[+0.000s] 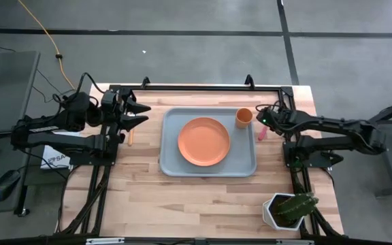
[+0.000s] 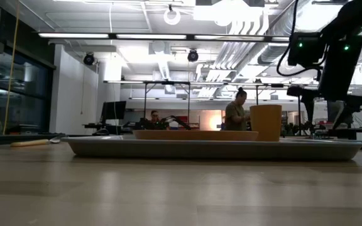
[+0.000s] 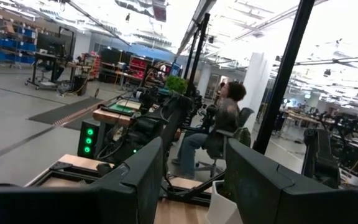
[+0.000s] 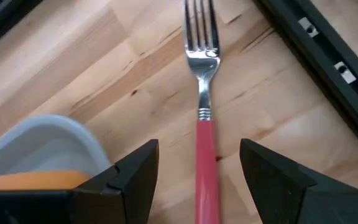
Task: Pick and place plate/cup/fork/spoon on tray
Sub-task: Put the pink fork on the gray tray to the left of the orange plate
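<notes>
Fork [image 4: 205, 118]: lies flat on the bare wood just off the right edge of the tray [image 1: 171, 163], directly beneath the right gripper [image 4: 199, 163], whose fingers stand open and empty on either side of the handle, the long axis running straight ahead between them, tines pointing away from the wrist. The right arm is far nearer than the left gripper [image 1: 136, 113], which waits open and empty beyond the tray's left edge. Appearance: slim pink handle, silver metal tines.
</notes>
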